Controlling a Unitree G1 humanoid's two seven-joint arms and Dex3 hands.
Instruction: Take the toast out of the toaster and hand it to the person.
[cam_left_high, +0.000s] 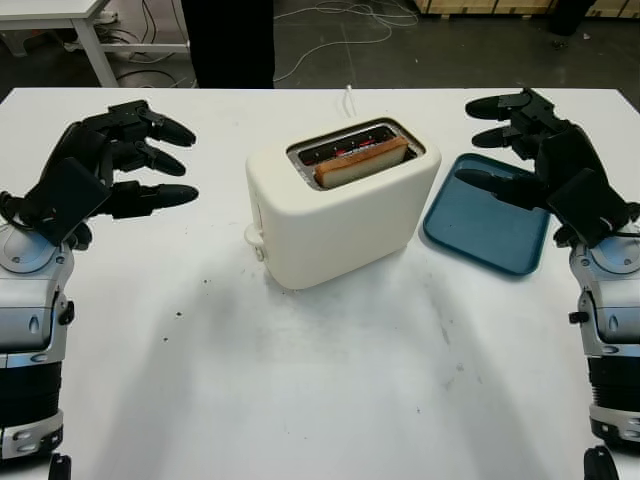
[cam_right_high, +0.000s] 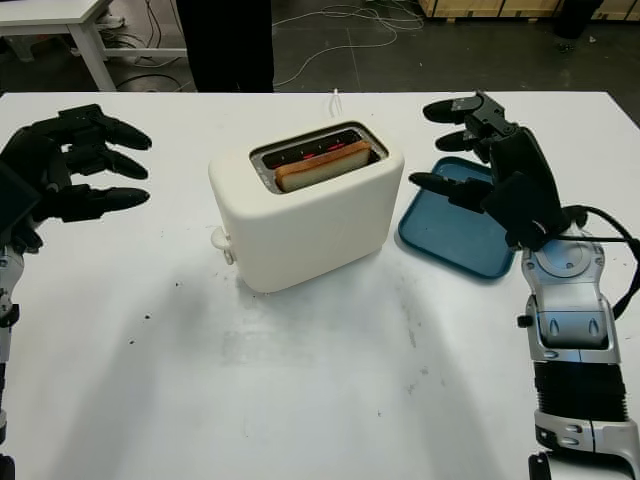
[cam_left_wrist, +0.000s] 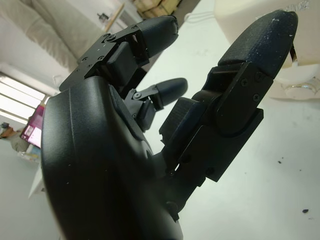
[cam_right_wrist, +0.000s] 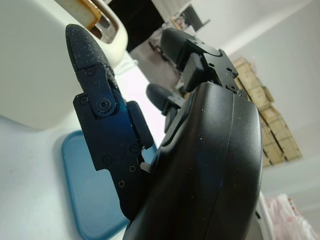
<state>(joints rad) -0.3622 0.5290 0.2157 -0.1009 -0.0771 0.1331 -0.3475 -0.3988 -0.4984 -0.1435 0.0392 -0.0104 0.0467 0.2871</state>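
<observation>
A cream toaster (cam_left_high: 340, 215) stands in the middle of the white table, with a slice of brown toast (cam_left_high: 362, 161) sticking up from its near slot. My left hand (cam_left_high: 140, 160) is open, raised to the left of the toaster, well apart from it. On the other side, my right hand (cam_left_high: 505, 140) is open and hovers over a blue tray (cam_left_high: 490, 225). From the right wrist view the toast (cam_right_wrist: 90, 11) shows beyond my fingers (cam_right_wrist: 100, 100). A person in dark clothing (cam_left_high: 232, 42) stands at the table's far edge.
The blue tray lies flat just right of the toaster. A white cable (cam_left_high: 349, 100) runs off the far table edge behind the toaster. Another white table (cam_left_high: 60, 20) stands at the back left, and cables lie on the dark floor.
</observation>
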